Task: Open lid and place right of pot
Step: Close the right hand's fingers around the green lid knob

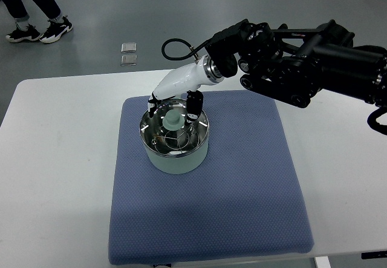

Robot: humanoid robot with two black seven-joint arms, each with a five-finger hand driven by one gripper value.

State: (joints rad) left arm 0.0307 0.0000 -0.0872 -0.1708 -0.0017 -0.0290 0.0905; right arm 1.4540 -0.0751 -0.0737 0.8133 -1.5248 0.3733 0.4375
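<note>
Mat: blue quilted fabric pad (242,183) on white table (54,177).
Pot: pale green metal pot (176,153) left on mat, glass lid (174,127) on.
Right hand (175,101): fingers apart, straddling lid knob (174,120).
Floor: grey; person's sneakers (39,31) far left, two small metal squares (129,54).

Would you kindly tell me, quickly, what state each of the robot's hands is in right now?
Right hand: over the pot, fingers around the lid knob; a closed grasp cannot be told.
Left hand: not in view.
</note>
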